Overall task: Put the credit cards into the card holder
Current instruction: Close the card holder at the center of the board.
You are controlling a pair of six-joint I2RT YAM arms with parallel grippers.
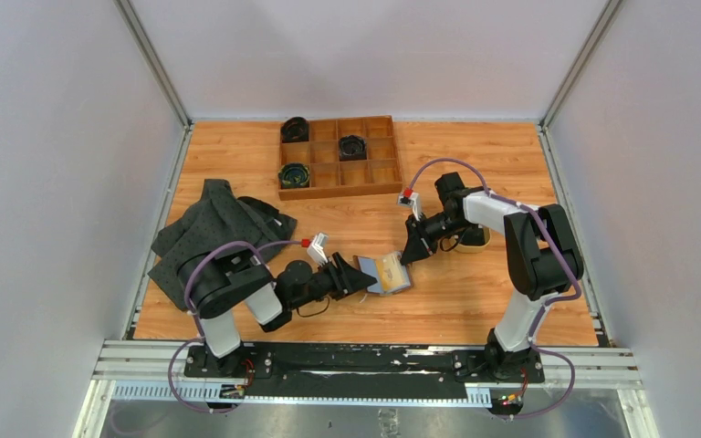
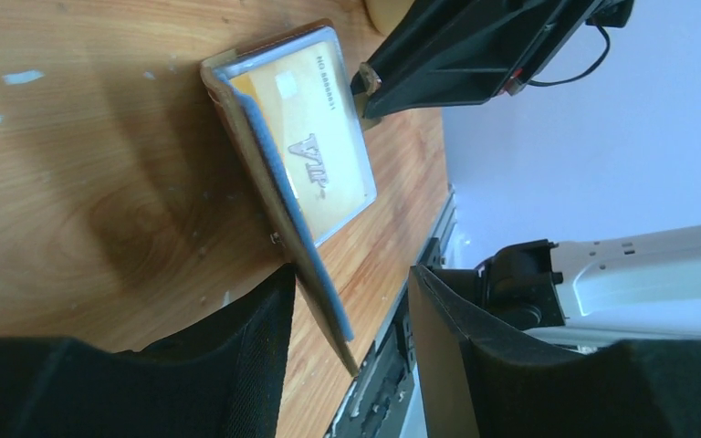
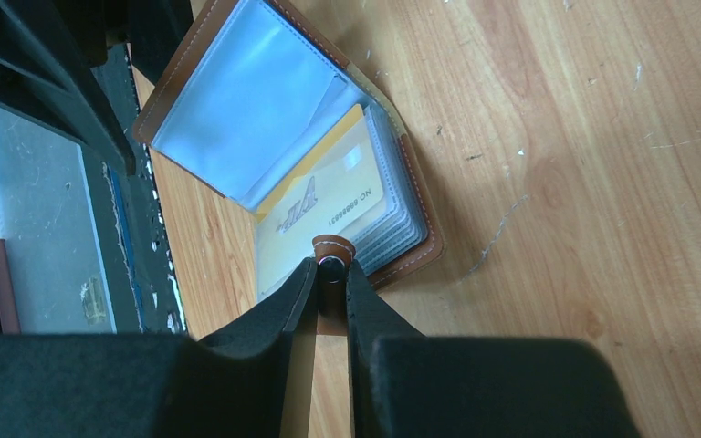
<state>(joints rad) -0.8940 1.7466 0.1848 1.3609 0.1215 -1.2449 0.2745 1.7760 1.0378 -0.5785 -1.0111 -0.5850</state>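
- Pinching the brown snap tab of the card holder (image 3: 237,100), the right gripper (image 3: 330,266) has its 2 fingers almost together, clamped on the tab's round stud end.
- The card holder lies spread open on the counter (image 1: 475,301), near the front middle, between the 2 arms.
- In the right wrist view, 1 leather cover lies spread with its pale blue clear sleeve facing up, and a stack of clear sleeves sits against the other cover.
- 1 yellow-gold credit card (image 3: 329,205) lies among those sleeves, printed face up. I cannot tell whether it is fully seated.
- The left gripper (image 2: 351,283) is low at the holder's left side, jaws roughly half apart.
- The raised cover's edge runs into the gap between its fingers. 1 finger is just beside the leather, the other stands clear, and nothing is clamped.
- At the back of the counter, a wooden compartment tray (image 1: 338,155) holds 3 dark round items in separate compartments.
- A dark grey cloth (image 1: 214,228) is heaped near the left edge, behind the left arm.
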